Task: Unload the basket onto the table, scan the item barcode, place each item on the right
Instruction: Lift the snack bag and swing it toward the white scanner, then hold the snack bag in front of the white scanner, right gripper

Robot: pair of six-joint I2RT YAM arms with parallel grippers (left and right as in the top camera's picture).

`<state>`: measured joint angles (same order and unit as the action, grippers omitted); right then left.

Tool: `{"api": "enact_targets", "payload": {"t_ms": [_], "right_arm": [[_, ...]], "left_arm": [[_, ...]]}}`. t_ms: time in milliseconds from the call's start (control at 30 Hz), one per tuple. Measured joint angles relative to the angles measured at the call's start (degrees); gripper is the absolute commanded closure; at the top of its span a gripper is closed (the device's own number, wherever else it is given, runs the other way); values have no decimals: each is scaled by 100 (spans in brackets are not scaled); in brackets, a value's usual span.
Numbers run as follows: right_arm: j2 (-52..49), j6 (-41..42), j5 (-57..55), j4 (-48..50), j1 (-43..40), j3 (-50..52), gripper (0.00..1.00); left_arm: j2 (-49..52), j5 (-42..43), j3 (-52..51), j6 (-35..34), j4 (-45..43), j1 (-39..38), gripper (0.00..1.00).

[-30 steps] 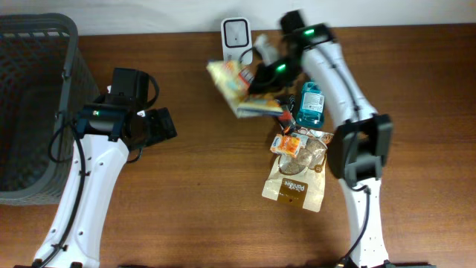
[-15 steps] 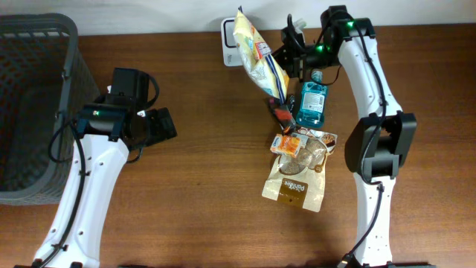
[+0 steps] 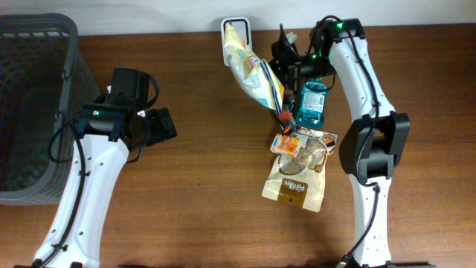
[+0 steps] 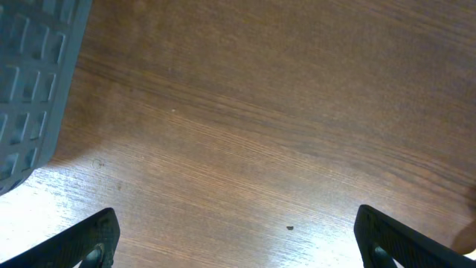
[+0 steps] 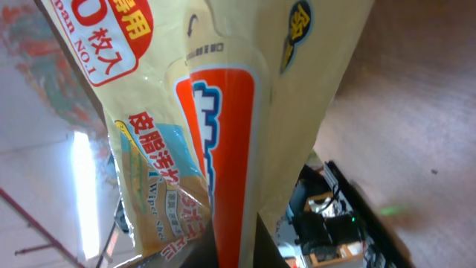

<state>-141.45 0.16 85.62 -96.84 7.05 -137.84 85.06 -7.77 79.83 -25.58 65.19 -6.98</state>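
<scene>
A yellow wiper-sheet pack (image 3: 255, 73) with an orange stripe hangs at the back of the table, with my right gripper (image 3: 286, 61) shut on its right edge. The pack's top end covers the lower part of the white scanner (image 3: 236, 24). In the right wrist view the pack (image 5: 223, 112) fills most of the frame, pinched in my right gripper (image 5: 239, 251). No barcode can be made out on it. My left gripper (image 3: 159, 125) stands open over bare wood at the left, and its fingers (image 4: 93, 240) are wide apart with nothing between them.
A grey basket (image 3: 33, 104) stands at the far left. Below the right gripper lie a blue bottle (image 3: 311, 104), a small orange packet (image 3: 286, 144), a clear bag (image 3: 316, 149) and a brown pouch (image 3: 295, 190).
The right gripper swung the pack from lying tilted to standing on edge and lifted it higher. The left arm has not moved.
</scene>
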Motion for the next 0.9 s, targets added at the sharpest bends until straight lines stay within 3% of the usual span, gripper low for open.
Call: {"api": "enact_targets", "payload": {"t_ms": [900], "right_arm": [[330, -1152, -343, -24, 157, 0, 96]], "left_arm": [[0, -2, 0, 2, 0, 0, 1]]}}
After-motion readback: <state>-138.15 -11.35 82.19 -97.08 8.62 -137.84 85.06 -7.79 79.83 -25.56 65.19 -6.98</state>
